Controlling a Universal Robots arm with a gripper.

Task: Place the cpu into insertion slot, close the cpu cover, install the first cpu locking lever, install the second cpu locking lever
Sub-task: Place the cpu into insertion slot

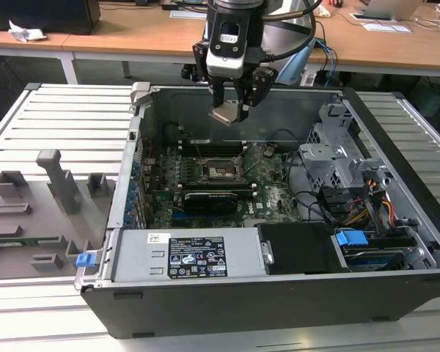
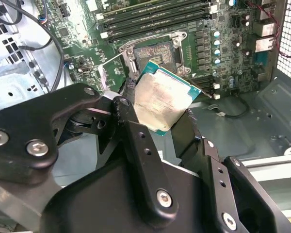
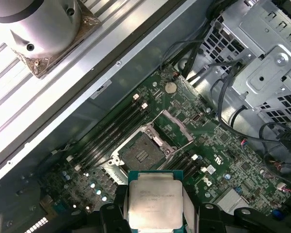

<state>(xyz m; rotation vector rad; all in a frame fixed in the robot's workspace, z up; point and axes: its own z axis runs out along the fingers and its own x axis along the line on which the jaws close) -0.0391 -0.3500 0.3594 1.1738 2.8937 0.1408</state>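
Here, the gripper (image 2: 160,110) is closed on the cpu (image 2: 162,99), its two black fingers (image 2: 127,99) pressing opposite edges of the chip and spread no wider than the chip itself. Pinching the rim this way probably keeps the metal top and the underside clear of the pads, so the chip can go down flat with nothing under it. In the exterior view the cpu (image 1: 226,115) hangs at a slight tilt under the gripper (image 1: 232,108), high over the open case (image 1: 396,147) and well apart from the board.

Below it in the first wrist view lies the slot (image 3: 143,154), bare and dark in the middle, with no chip in it — so the first step is not yet done. The cpu (image 3: 153,204) sits just off the slot in that view, turned askew to it, so the edges are still to be lined up. The cover (image 3: 177,127) appears swung back off the slot on its far side, leaving the slot open from above; I cannot tell how the levers stand.

Past the slot run the memory slots (image 3: 111,131), and beyond them the case's wall. The board (image 1: 268,183) lies flat in the case, which rests on a slatted table (image 1: 66,117).
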